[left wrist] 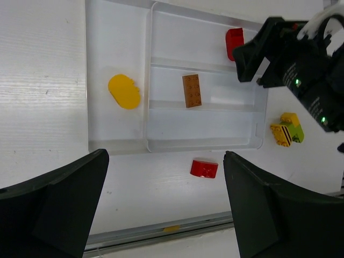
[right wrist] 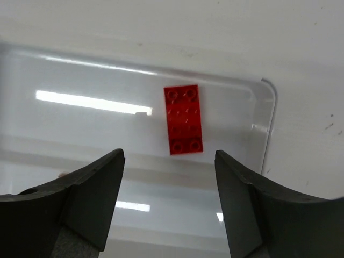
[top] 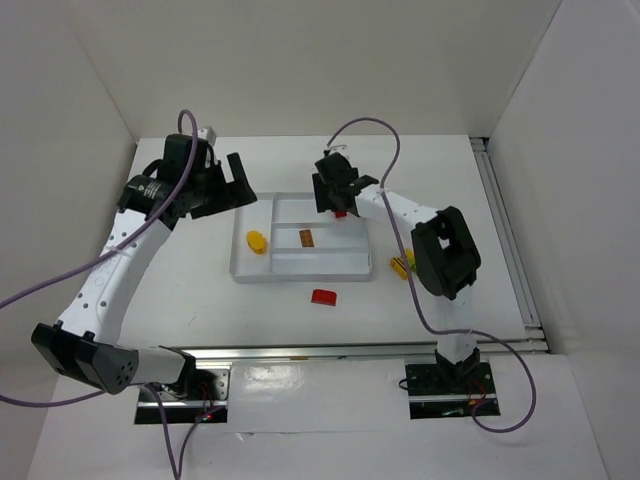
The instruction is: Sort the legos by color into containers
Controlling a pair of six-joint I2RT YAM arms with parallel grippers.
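Observation:
The white tray [top: 300, 277] lies mid-table, split by thin dividers. A yellow rounded piece [top: 257, 242] lies in its left compartment, a brown brick [top: 306, 238] in the middle right one, and a red brick [right wrist: 183, 119] in the far right one. Another red brick [top: 323, 297] lies on the table in front of the tray. A yellow and green brick cluster [top: 402, 265] sits right of the tray. My left gripper [top: 222, 185] is open and empty, above the table left of the tray. My right gripper [right wrist: 169, 161] is open and empty, above the red brick in the tray.
A metal rail [top: 350, 350] runs along the table's near edge. White walls close in the left, back and right sides. The right arm's elbow [top: 445, 250] hangs over the table right of the tray.

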